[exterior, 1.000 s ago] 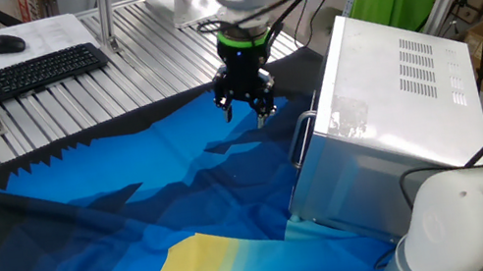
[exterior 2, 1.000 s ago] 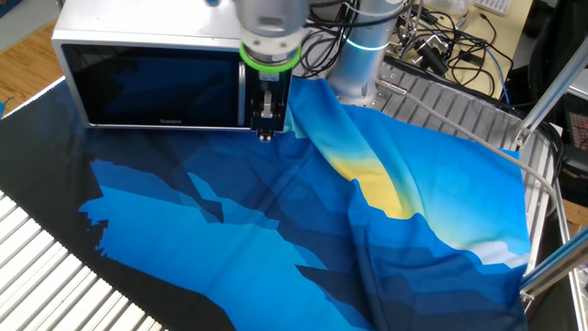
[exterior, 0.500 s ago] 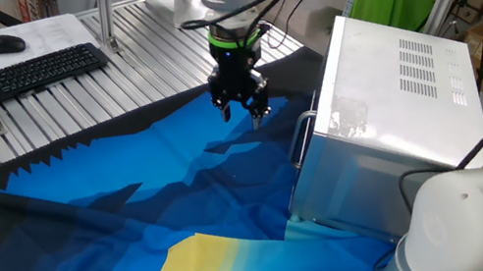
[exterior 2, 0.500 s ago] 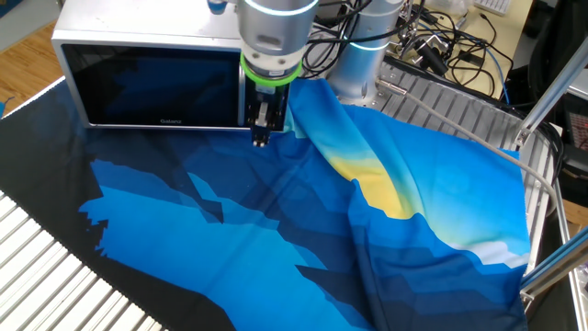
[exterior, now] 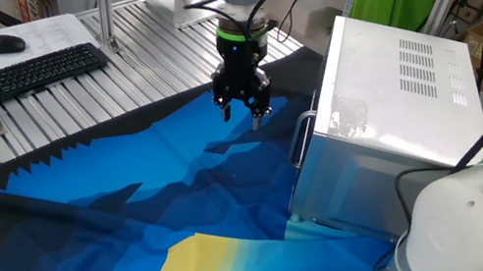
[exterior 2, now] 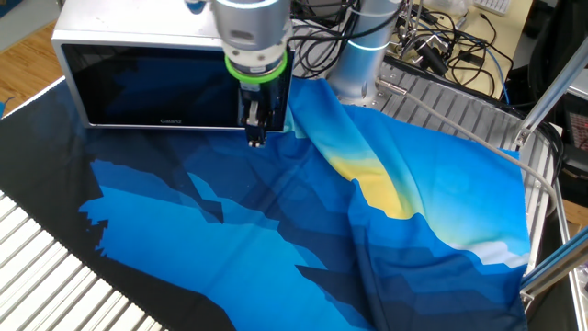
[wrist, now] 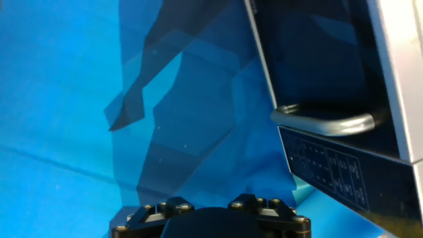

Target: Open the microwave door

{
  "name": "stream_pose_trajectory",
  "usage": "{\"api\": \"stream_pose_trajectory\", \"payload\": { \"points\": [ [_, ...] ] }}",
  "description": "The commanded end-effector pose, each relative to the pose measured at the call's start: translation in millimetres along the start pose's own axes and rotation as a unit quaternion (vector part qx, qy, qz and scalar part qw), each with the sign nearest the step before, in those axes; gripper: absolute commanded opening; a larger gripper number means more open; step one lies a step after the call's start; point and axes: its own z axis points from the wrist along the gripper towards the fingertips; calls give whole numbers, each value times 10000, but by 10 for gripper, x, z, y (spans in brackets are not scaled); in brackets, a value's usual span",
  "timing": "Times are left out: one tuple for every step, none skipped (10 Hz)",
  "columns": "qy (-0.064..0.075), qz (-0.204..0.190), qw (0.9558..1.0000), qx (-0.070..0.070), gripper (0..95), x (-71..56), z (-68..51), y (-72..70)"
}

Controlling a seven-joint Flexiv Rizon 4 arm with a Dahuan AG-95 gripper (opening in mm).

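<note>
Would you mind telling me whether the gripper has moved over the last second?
Yes. In the other fixed view the gripper has shifted left along the microwave door, away from the robot's base. It hangs just in front of the door.

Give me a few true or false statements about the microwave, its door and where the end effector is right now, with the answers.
1. The microwave door is shut. True.
2. The end effector is clamped on the handle. False: it hangs in front of the door, apart from the handle.
3. The microwave stands on a blue patterned cloth. True.
4. A plate sits on top of the microwave. False: no plate shows there.
5. A keyboard lies on the slatted metal table. True.
</note>
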Motion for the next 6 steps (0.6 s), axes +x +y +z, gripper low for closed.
{"api": "stream_pose_trajectory", "payload": {
  "points": [
    [-181,-108,9998,5,570,9,6,-9],
    [-219,-172,9996,6,570,9,3,-10],
    [-227,-360,9991,-71,570,10,-3,-14],
    [-197,-429,9988,-93,570,10,-4,-15],
    [-125,-501,9984,-234,570,10,-13,-20],
    [-8,-532,9981,-317,570,11,-21,-25]
  ]
}}
